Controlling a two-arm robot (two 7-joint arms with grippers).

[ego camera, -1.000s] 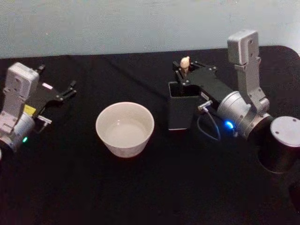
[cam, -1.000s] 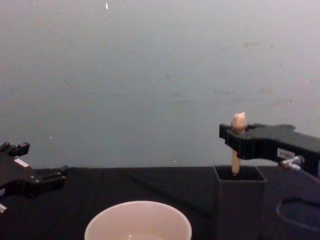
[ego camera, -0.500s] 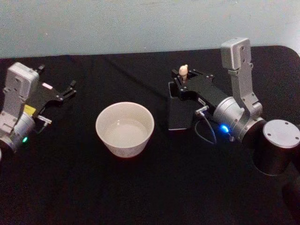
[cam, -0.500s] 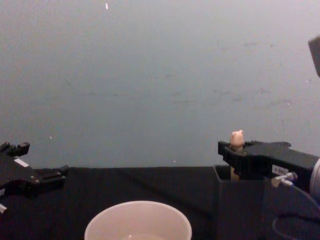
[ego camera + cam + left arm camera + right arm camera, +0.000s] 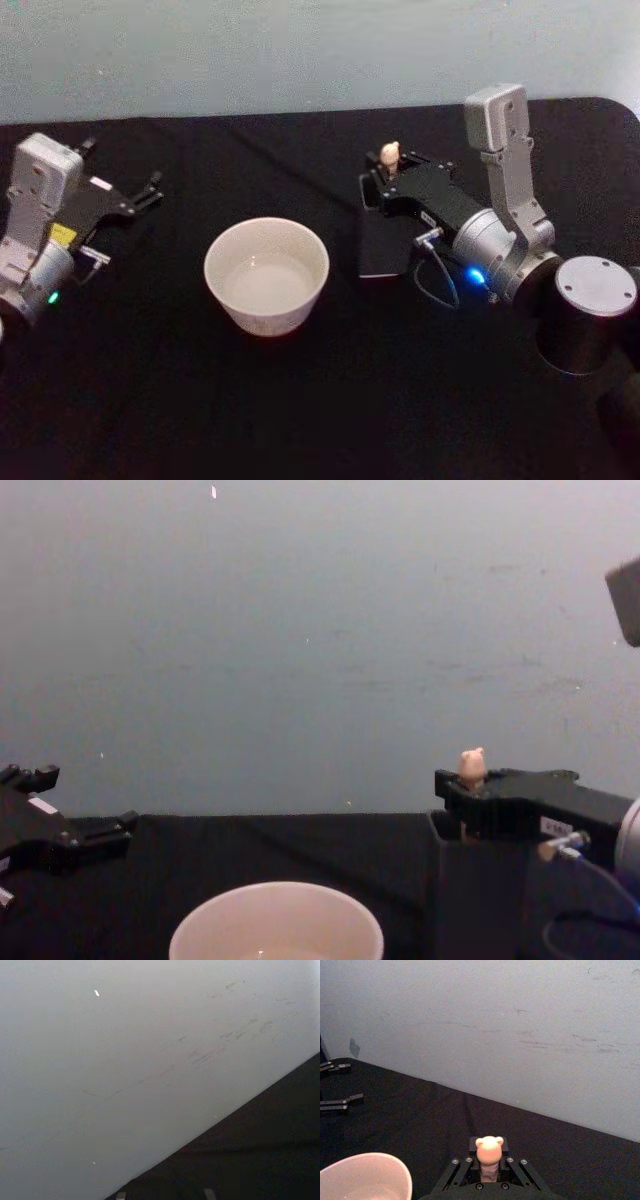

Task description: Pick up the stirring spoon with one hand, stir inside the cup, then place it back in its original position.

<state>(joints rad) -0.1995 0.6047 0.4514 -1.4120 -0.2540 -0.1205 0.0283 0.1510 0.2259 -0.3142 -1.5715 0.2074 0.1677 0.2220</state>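
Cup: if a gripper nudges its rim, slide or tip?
Probably slides: the cup looks wide and squat, though its base narrows. The cloth may grip, so a high push could rock it. It seems to hold liquid, adding weight and a spill risk.

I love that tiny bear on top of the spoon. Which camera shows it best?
The right wrist view: the stirring spoon stands close and centred, its bear-shaped knob facing the camera, gripped in the right hand. The head view and chest view show only a small pale knob above the dark holder.
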